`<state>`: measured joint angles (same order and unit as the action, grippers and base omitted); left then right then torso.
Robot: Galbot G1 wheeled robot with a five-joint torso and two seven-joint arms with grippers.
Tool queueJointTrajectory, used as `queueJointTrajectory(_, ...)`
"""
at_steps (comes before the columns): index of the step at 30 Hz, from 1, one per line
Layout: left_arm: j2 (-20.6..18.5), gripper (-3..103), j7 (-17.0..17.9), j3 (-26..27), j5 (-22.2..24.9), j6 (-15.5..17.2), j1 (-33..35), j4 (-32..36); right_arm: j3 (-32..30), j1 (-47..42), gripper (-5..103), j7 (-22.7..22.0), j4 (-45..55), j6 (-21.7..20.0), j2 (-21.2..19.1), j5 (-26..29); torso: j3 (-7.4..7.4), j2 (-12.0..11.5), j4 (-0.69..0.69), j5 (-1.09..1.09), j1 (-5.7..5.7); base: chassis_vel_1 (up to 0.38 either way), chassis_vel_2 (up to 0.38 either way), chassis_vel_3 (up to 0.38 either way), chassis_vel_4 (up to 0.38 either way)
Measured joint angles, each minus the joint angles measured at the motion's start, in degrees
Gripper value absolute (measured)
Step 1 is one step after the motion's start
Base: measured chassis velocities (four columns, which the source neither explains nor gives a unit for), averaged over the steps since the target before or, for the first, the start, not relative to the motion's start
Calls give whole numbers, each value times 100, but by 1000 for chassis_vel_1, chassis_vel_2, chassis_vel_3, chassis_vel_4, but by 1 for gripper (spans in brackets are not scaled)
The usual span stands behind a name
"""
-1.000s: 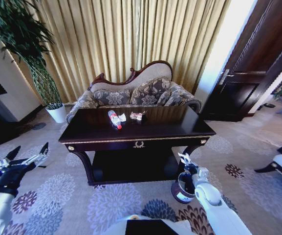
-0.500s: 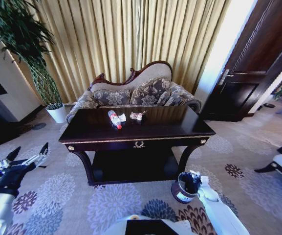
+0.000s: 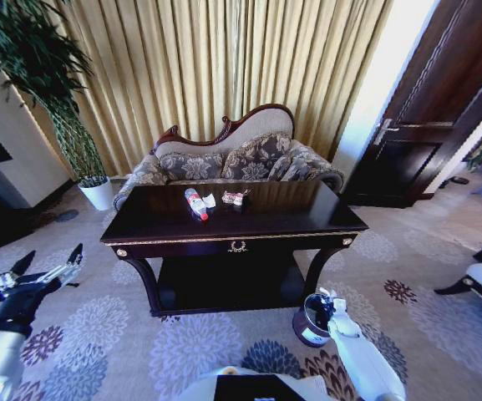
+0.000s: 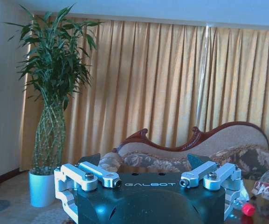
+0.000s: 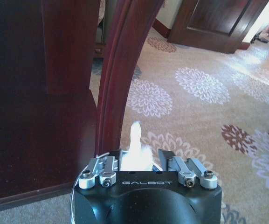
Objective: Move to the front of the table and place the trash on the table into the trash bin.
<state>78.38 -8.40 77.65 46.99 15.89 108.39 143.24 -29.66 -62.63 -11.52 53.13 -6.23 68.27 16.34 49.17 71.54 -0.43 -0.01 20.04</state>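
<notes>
- Two end effectors were in play: the right end effector (image 3: 322, 299) hung low over the small round black trash bin (image 3: 310, 326) on the floral carpet (image 3: 182, 342), just beside the front right leg of the large dark glossy wooden surface (image 3: 291, 219).
- In the right wrist view, a crumpled white tissue (image 5: 135, 151) sat loosely between the right end effector's (image 5: 139, 161) parting fingers, with the curved dark leg (image 5: 118, 70) right ahead.
- The left end effector (image 3: 44, 269) waited off to the left above the carpet, well apart from the surface, fingers spread wide and holding nothing.
- On the surface top, toward the back, lay a clear plastic bottle with a red cap (image 3: 196, 204), a white tissue (image 3: 210, 200) touching it, and a small reddish wrapper (image 3: 235, 198) just beside.
- The left wrist view caught the red cap (image 4: 249, 209) and the wrapper (image 4: 267, 190) past the spread fingers (image 4: 99, 175).
</notes>
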Motion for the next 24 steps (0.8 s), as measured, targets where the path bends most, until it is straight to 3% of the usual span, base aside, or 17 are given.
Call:
queueJointTrajectory(6, -13, 100, -14, -6, 2, 0, -10, 0, -25, -60, 61, 0, 0, -11, -25, 26, 0, 0, 0, 1, 0, 0, 0, 0, 0)
queueJointTrajectory(9, -15, 100, -15, -3, 3, 0, -8, 0, -41, -116, 78, 0, 56, -13, -37, 49, 0, 0, 0, 0, 0, 0, 0, 0, 0)
queueJointTrajectory(11, -12, 100, -16, -1, 2, 0, -5, 0, -42, -127, 78, 0, 71, -13, -37, 51, 0, 0, 0, 0, 0, 0, 0, 0, 0)
queueJointTrajectory(16, 49, 100, -26, 5, 2, -8, 27, 0, -40, -210, 97, 18, 168, -17, -10, 168, 0, 0, 0, 1, 0, 0, 0, 0, 0)
queueJointTrajectory(24, 52, 100, -27, 26, -1, -13, 33, 0, -49, -298, 100, 97, 274, -22, 9, 322, 0, 0, 0, 1, 0, 0, 0, 0, 0)
